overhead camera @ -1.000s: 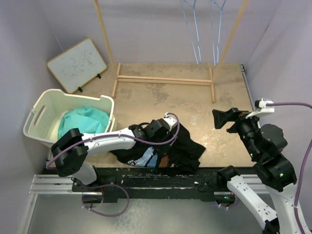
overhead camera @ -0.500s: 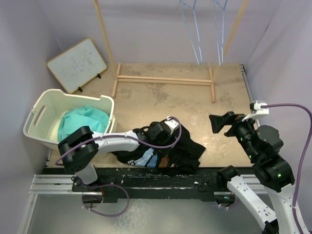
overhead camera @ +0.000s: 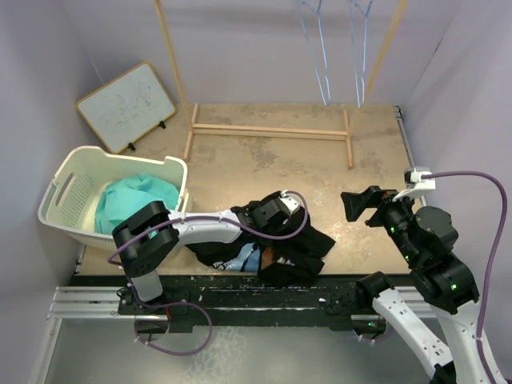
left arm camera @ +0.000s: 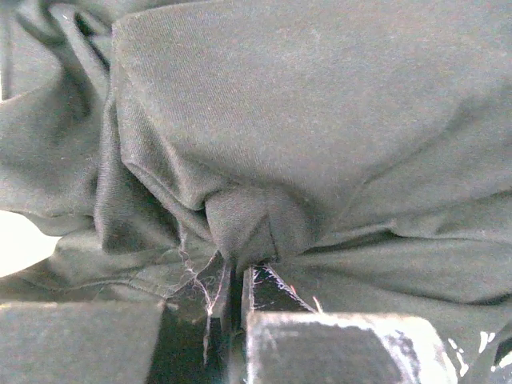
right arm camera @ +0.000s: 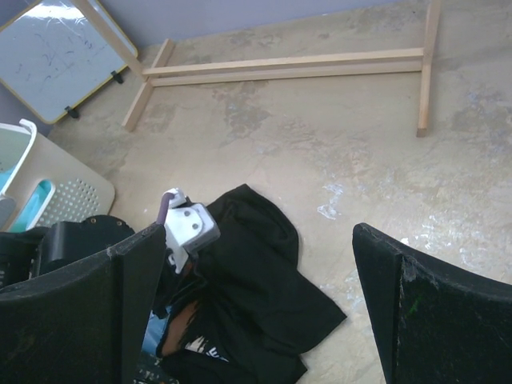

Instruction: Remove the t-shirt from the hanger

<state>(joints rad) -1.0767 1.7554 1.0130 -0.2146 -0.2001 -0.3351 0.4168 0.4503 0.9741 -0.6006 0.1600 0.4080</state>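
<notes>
T-shirt: a black t-shirt (overhead camera: 302, 240) lies crumpled on the bench (overhead camera: 264, 160), at the middle of the near edge, with a printed panel showing among its folds.
Hanger: not clearly in view. A brown patch (overhead camera: 270, 258) inside the heap, by the near edge, may be part of it, but I cannot tell.
Left tool: the left tool (overhead camera: 276, 211) is down on top of the heap. In the left wrist view its jaws are nearly together, pinching a bunched fold of the dark cloth, with loose threads at the tips.
Right tool: the right tool (overhead camera: 358, 205) hangs above the right side of the bench, apart from the shirt, its jaws spread wide and holding nothing.
Surroundings: a white basket (overhead camera: 120, 156) with teal cloth (overhead camera: 136, 200) stands at the left edge, and a wooden rack (overhead camera: 272, 130) with blue wire hangers (overhead camera: 320, 56) stands along the far edge.
Step, as I judge it: cloth is gripped, but the shirt is not visibly free of any hanger.
Risk, thin pinch: the hold takes only a small fold, so a lift may let it slip out.
Risk, dragging: if the hanger is snagged in the neck or a sleeve, pulling would drag the whole bundle with it.
Risk, near edge: the heap lies right at the near edge, so a tug that way could spill it off the bench.
Risk, no counter-hold: with the right tool well clear, nothing pins the hanger.
</notes>
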